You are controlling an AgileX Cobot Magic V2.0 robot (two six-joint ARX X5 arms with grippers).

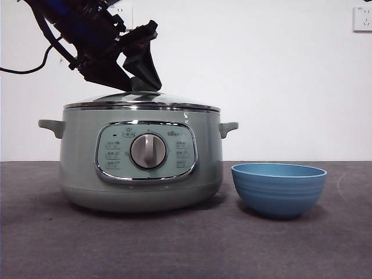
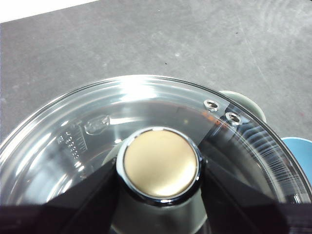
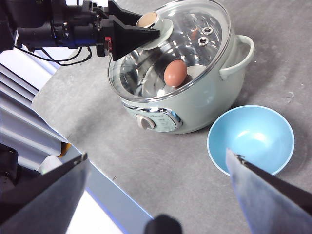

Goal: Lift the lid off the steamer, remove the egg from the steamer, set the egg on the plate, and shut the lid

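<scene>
The sage-green steamer (image 1: 78, 157) stands on the table with the glass lid (image 1: 145, 100) resting on it. My left gripper (image 1: 138, 72) comes down from the upper left, and its jaws are closed on either side of the lid's knob (image 2: 161, 163). Through the glass, the right wrist view shows the reddish-brown egg (image 3: 175, 73) inside the steamer (image 3: 204, 107). The blue plate (image 1: 279, 189), a small bowl, stands empty to the right of the steamer. My right gripper (image 3: 161, 190) is open and empty, high above the table near the plate (image 3: 251, 134).
The steamer's side handles (image 1: 228, 128) stick out left and right. Dark grey table surface (image 1: 174, 244) lies in front of the steamer and plate. A white wall with a socket (image 1: 362, 17) is behind.
</scene>
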